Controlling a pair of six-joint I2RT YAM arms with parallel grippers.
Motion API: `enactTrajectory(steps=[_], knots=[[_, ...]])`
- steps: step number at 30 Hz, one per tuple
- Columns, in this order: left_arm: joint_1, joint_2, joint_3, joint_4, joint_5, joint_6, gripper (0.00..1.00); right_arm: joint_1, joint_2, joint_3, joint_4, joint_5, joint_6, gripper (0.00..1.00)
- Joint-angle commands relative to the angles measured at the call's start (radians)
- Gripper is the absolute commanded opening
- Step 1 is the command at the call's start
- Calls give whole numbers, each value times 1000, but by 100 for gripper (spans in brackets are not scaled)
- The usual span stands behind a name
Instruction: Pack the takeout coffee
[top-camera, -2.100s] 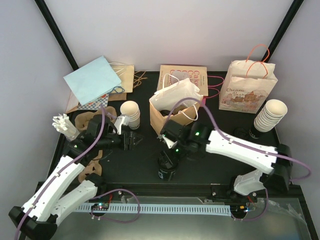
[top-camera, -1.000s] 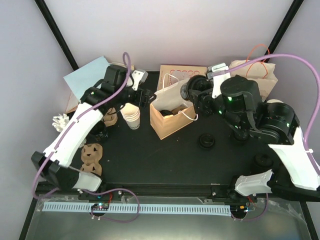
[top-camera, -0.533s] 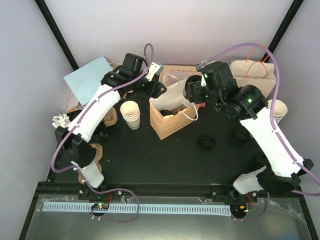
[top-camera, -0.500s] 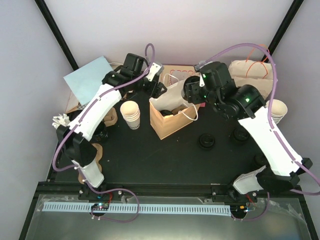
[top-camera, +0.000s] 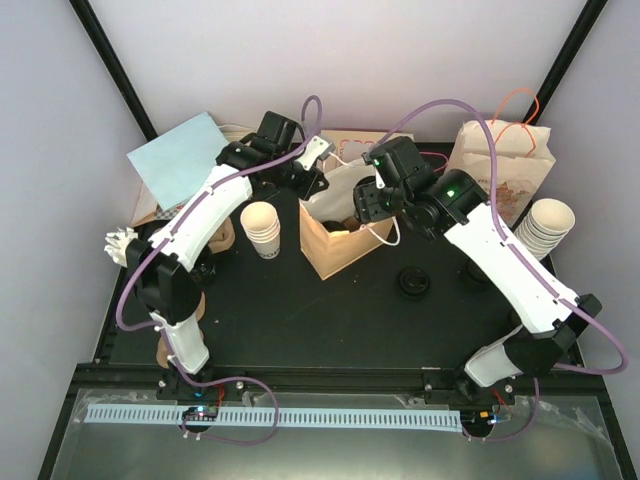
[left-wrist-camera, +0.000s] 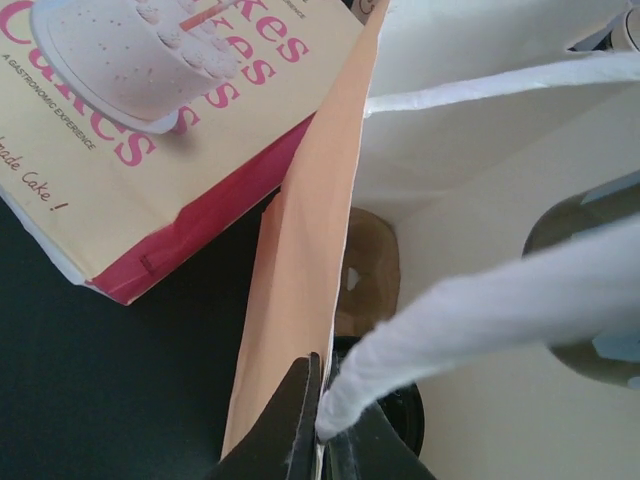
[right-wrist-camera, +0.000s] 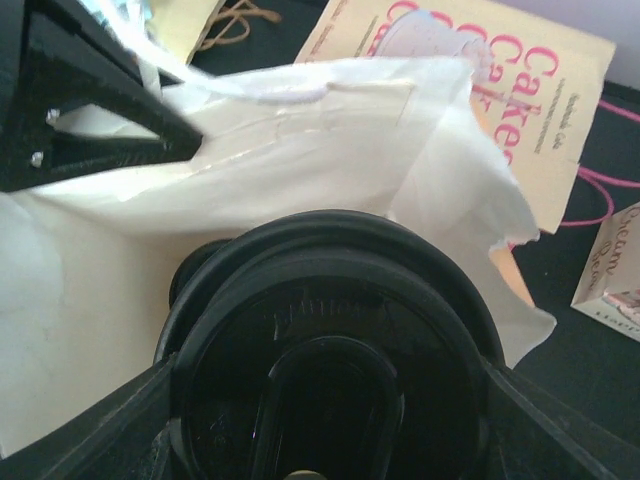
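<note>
On the black table (top-camera: 300, 320), a loose black lid (top-camera: 413, 282) lies just right of an open brown paper bag (top-camera: 335, 250), while a short stack of cream cups (top-camera: 262, 230) stands just left of it. At the bag's mouth, the right claw (top-camera: 365, 205) grips the takeout coffee (right-wrist-camera: 330, 340) across its width. The wrist view shows only the round black lid against the white lining, and it is unclear whether the cup has entered the bag. At the far-left rim, the left claw (left-wrist-camera: 320, 405) is pinched tight on the bag's paper wall. A taller cup stack (top-camera: 545, 230) stands at the right edge. Behind are a flat cake-print bag (left-wrist-camera: 150, 120), a pale blue bag (top-camera: 180, 160) and an upright printed bag (top-camera: 500, 175).
</note>
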Motion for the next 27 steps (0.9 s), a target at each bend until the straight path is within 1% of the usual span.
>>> enactTrajectory(steps=[1, 5, 8, 11, 14, 17, 22, 24, 27], knots=[[-12, -21, 47, -45, 48, 29, 2, 18, -21, -33, -49, -74, -38, 66], [-54, -79, -2, -57, -22, 75, 2, 85, -97, -108, -47, -121, -40, 66], [-90, -156, -78, -33, -54, 100, 2, 147, -146, -153, -50, -132, -31, 66], [-121, -254, -175, 16, -64, 110, 2, 239, -186, -197, -63, -117, -9, 66], [-149, -365, -275, 55, -61, 96, 1, 366, -218, -244, -65, -54, 32, 65], [-193, -493, -384, 105, -68, 79, 2, 494, -247, -303, -33, 11, 76, 65], [-267, -719, -586, 211, -148, 59, 2, 699, -256, -386, 13, 138, 138, 65], [-283, -781, -629, 218, -185, 57, 2, 757, -250, -412, 27, 183, 157, 65], [-307, -846, -676, 210, -210, 54, 2, 800, -237, -451, 52, 238, 182, 64]])
